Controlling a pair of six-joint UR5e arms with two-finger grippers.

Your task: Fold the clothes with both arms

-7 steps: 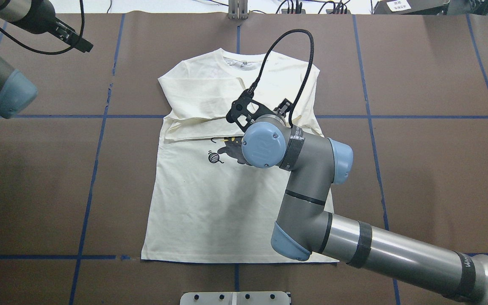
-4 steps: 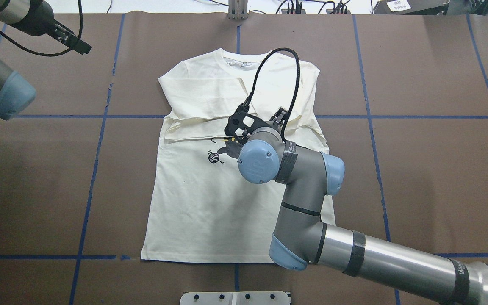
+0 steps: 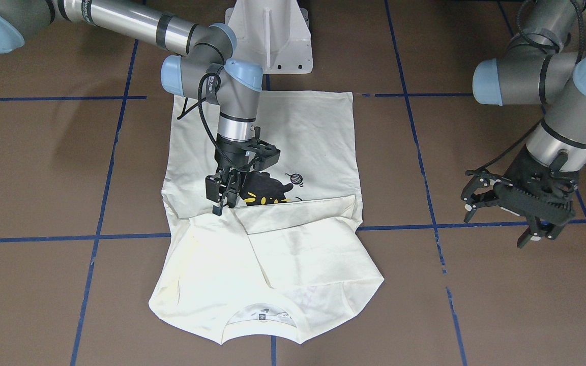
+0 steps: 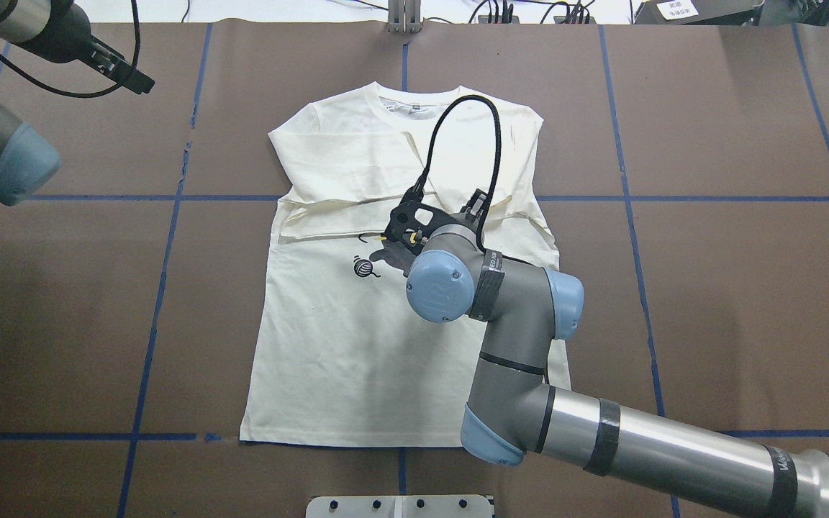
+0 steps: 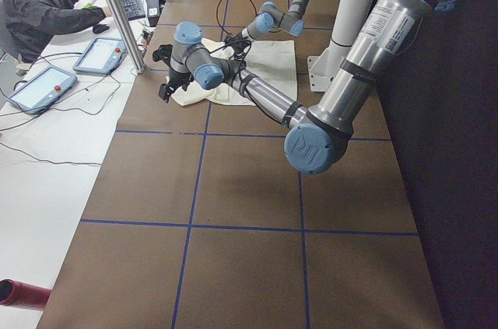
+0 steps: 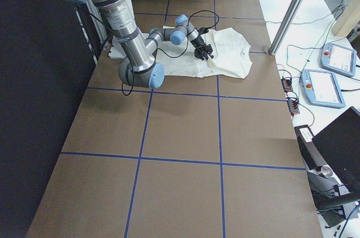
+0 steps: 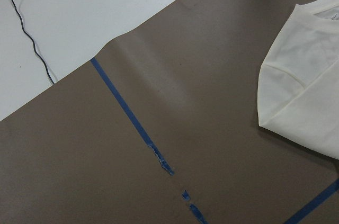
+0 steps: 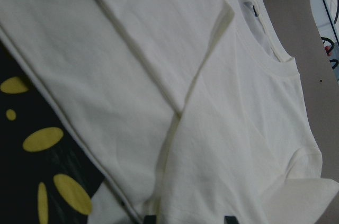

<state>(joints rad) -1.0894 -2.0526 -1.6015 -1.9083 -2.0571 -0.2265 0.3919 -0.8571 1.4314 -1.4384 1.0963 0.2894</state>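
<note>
Two wide stretches of brown table (image 4: 731,302) flank the shirt (image 4: 342,360), which lies flat at the centre of the overhead view, crossed by a grid of blue tape lines (image 4: 159,288). The shirt's straight hem runs along the lower tape line, just short of the white base (image 3: 272,46) seen at the top of the front view. Its collar (image 4: 414,97) points to the top of the overhead frame, a little short of the table's far edge. The cloth is cream-white. Both sleeves are folded in across the chest and overlap in a shallow cross, their edges forming long creases. Below that fold a black cat print (image 3: 265,190) with yellow spots peeks out, with a small yarn ball (image 4: 363,267) beside it. The right arm (image 4: 601,439) reaches in from the lower right of the overhead view. The right claw (image 3: 222,198) points down at the folded sleeve's edge beside the cat, fingers apart and gripping nothing — whether they touch the cloth I cannot tell. The left claw (image 3: 501,216) hangs over the table well apart from the shirt, at the right of the front view, fingers spread wide and holding nothing.
</note>
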